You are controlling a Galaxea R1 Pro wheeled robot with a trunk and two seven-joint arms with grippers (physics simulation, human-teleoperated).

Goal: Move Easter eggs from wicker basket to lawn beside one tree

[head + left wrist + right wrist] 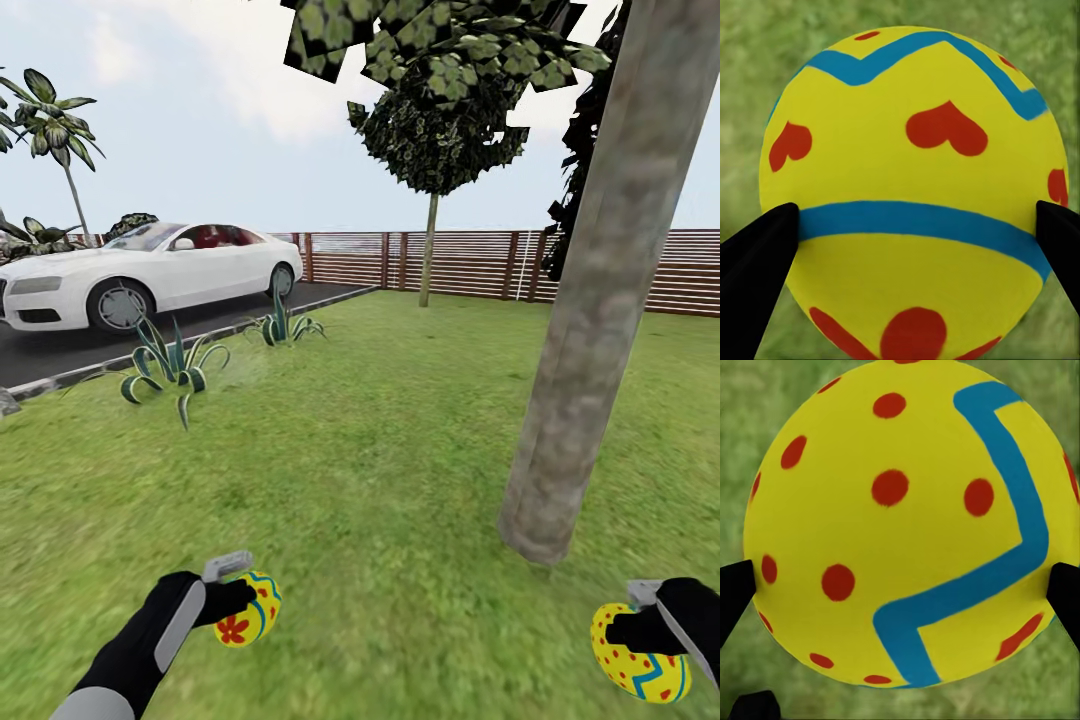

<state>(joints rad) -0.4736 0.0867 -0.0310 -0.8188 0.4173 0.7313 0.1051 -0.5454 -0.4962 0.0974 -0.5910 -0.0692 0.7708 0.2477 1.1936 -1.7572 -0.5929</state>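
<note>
With left gripper [243, 600] clenched on flowered egg [250, 610] and right gripper [640, 628] on dotted egg [638, 655] — lower both gently onto lawn [380, 480] beside tree [590, 330], release only near grass.

The head camera looks forward and down over the lawn [380, 450], with the tree [590, 330] close on its right and a fence [450, 262] far behind the tree. Each wrist camera looks down its fingers, very near an egg [911, 195] [904, 521], with grass behind. All views share the lawn before the tree.
</note>
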